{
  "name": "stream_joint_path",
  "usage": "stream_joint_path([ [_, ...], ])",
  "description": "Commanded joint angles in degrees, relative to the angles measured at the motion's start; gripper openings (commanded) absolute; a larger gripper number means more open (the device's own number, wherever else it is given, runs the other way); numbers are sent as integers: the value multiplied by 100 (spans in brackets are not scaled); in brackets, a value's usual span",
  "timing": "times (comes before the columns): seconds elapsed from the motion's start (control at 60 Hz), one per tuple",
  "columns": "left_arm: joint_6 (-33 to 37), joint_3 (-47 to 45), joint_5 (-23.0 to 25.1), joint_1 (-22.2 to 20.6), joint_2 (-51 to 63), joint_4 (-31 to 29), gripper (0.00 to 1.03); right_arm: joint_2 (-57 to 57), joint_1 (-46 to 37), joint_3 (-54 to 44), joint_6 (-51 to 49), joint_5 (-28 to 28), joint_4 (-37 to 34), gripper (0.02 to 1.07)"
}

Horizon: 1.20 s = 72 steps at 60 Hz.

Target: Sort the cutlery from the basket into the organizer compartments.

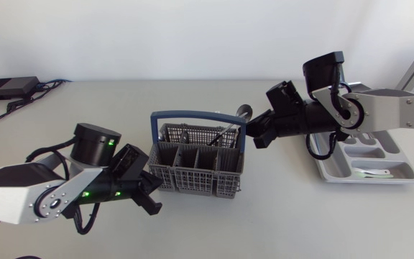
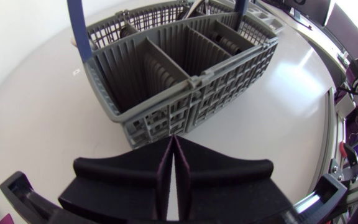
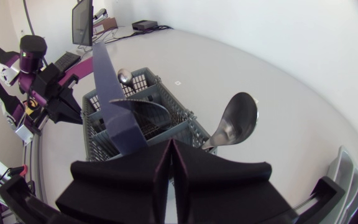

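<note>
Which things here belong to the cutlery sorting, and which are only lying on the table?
For the job: basket, organizer, spoon and other cutlery in the basket.
Just lying about: black box, cables.

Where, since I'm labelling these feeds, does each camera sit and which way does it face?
Head view: fixed above the table, looking down on basket and organizer; shows both arms, left gripper and right gripper.
Left wrist view: on the left arm, facing the basket's corner past its own shut gripper.
Right wrist view: on the right arm, facing the basket over its own gripper, shut and empty.
Shared: both wrist views face the basket, from opposite sides.
</note>
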Motion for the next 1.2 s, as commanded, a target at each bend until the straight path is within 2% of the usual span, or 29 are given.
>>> stream_joint_path([
  [0.0, 189, 219, 20, 127, 446, 191, 3, -297, 176, -249, 33, -129, -189, 8],
  [0.2, 268, 377, 11, 338, 648, 253, 3, -948, 378, -706, -72, -68, -400, 8],
  [0.35, 400, 192, 20, 619, 33, -99, 3, -1062, -210, -873, -371, -85, -505, 8],
  [0.483, 532, 96, 292, 1067, -565, -441, 3, -1045, -738, -988, -688, -173, -620, 8],
  [0.617, 576, 8, 441, 1384, -644, -415, 3, -904, -1177, -935, -784, -226, -593, 8],
  [0.95, 479, 298, 450, 1208, 341, 174, 3, 748, -1344, 76, -275, -235, -347, 8],
  [1.183, 400, 676, 450, 1199, 1132, 631, 3, 2014, -1432, 1060, 420, -832, -321, 8],
])
